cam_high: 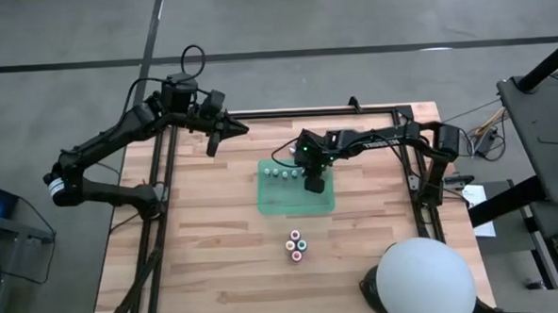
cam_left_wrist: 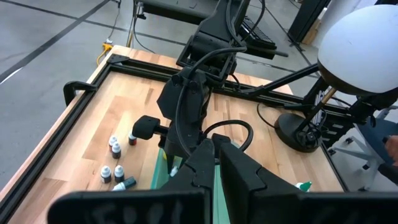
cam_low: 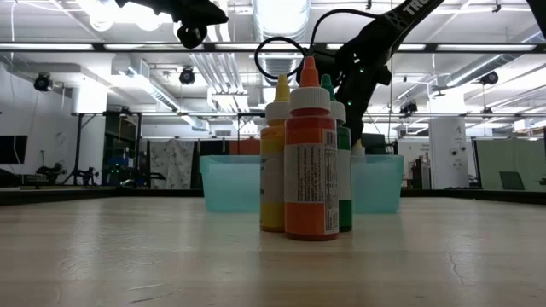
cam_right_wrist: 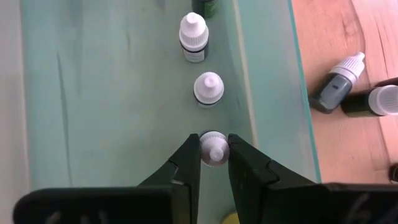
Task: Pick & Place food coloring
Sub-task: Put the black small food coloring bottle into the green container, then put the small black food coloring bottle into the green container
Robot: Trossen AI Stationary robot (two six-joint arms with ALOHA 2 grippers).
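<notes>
Wooden slats are forming the tabletop (cam_high: 207, 235), which is sitting inside a black frame on a grey concrete floor. Left of centre, the left arm is waiting raised over the far-left corner, its end effector (cam_high: 219, 133) pressed together on nothing. From the right, the right arm is reaching over the green tray (cam_high: 296, 203) at the middle. Its end effector (cam_right_wrist: 214, 151) is pointing straight down into the tray and resting part open around a small bottle's cap, apparently so the bottle stays upright beside the others. Several more white-capped bottles (cam_right_wrist: 208, 88) are standing in a line along the tray's far wall, which suggests a row is being built there. On the tabletop nearer than the tray, a cluster of colour-topped bottles (cam_high: 296, 244) is standing, probably awaiting transfer. A few more (cam_right_wrist: 339, 85) are standing and one is lying just outside the tray's far wall.
</notes>
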